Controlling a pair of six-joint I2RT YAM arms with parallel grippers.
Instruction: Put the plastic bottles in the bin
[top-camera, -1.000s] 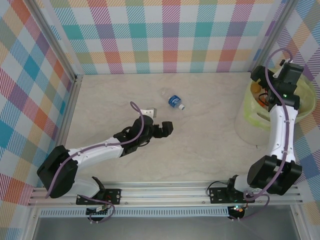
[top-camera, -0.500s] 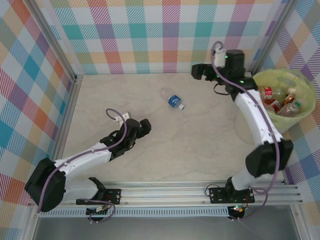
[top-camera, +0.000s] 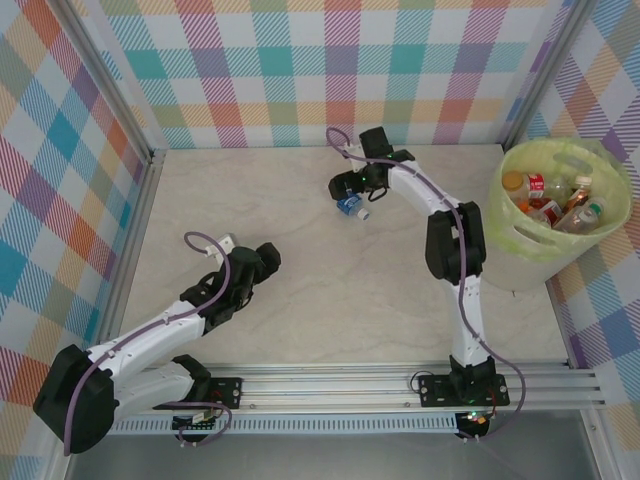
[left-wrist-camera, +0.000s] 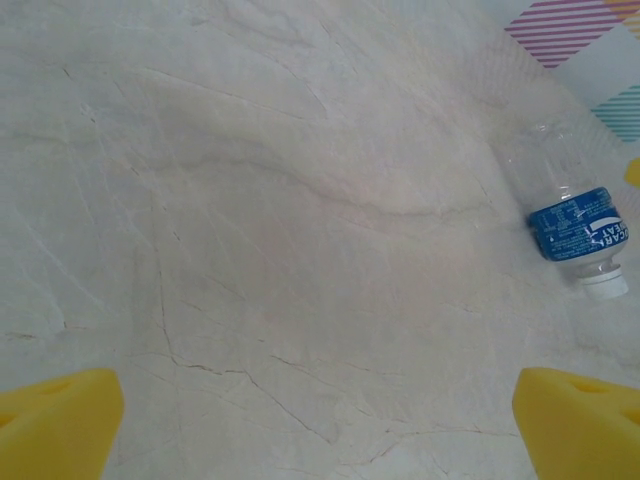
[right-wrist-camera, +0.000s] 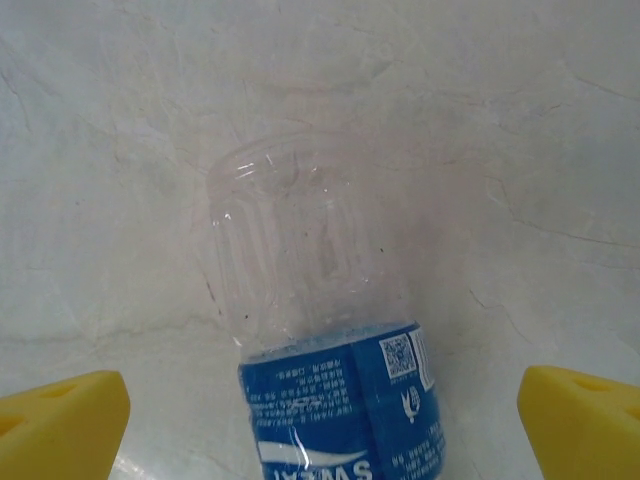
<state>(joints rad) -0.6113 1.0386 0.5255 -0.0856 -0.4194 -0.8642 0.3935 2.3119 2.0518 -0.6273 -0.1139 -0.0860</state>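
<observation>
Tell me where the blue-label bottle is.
Top view: the blue-label bottle lies far-centre on the table, under the right hand, left of the bin.

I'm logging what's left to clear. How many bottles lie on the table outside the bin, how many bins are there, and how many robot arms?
Bottles on the table: 1, the blue-label bottle
Bins: 1, the lime-green bin
Robot arms: 2, ending in the left gripper and the right gripper
Total: 4
</observation>
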